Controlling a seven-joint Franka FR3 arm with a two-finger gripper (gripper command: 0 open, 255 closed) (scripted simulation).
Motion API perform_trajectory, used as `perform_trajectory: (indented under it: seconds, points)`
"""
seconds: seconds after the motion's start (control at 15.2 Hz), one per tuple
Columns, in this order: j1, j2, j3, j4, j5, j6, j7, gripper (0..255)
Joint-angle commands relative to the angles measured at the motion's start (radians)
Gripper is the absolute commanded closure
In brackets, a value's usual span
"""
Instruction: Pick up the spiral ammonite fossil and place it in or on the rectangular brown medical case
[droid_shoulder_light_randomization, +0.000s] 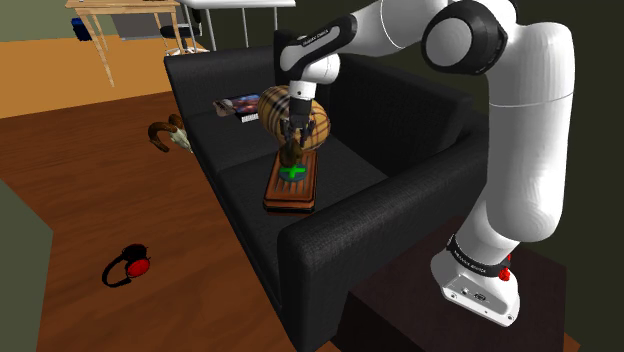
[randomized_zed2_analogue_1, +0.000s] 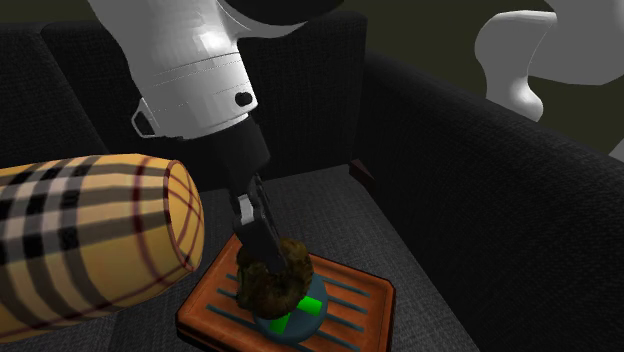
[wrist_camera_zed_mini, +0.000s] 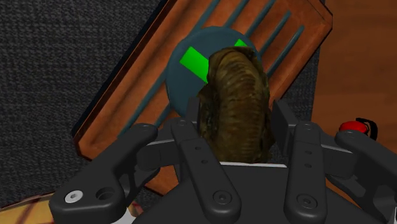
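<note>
The ammonite fossil (droid_shoulder_light_randomization: 293, 152) is a lumpy olive-brown spiral. My black gripper (droid_shoulder_light_randomization: 294, 138) is shut on it and hangs straight down over the sofa seat. Directly beneath lies the rectangular brown case (droid_shoulder_light_randomization: 291, 186), with a blue disc and green cross on its lid. From the second exterior view the fossil (randomized_zed2_analogue_1: 272, 274) hangs low over the case (randomized_zed2_analogue_1: 352, 300); contact with the lid cannot be told. The gripper (randomized_zed2_analogue_1: 260, 248) clasps its upper part. In the wrist view the fossil (wrist_camera_zed_mini: 236, 95) stands between the fingers (wrist_camera_zed_mini: 198, 159), covering part of the disc on the case (wrist_camera_zed_mini: 130, 111).
A plaid bolster cushion (droid_shoulder_light_randomization: 298, 108) lies just behind the case on the black sofa (droid_shoulder_light_randomization: 330, 225). A magazine (droid_shoulder_light_randomization: 240, 107) sits further along the seat. On the wooden floor are a horned skull (droid_shoulder_light_randomization: 172, 135) and red headphones (droid_shoulder_light_randomization: 127, 266).
</note>
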Motion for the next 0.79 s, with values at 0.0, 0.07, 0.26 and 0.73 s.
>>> perform_trajectory:
  seconds: [0.0, 0.07, 0.26, 0.73]
  points:
    - [-0.001, 0.01, 0.001, -0.013, 0.005, 0.022, -0.01, 255]
    - [-0.002, 0.017, 0.002, -0.017, 0.008, 0.032, -0.014, 255]
    - [-0.002, 0.036, 0.005, -0.026, 0.016, 0.059, -0.025, 255]
    - [-0.001, 0.037, 0.004, -0.026, 0.016, 0.059, -0.025, 255]
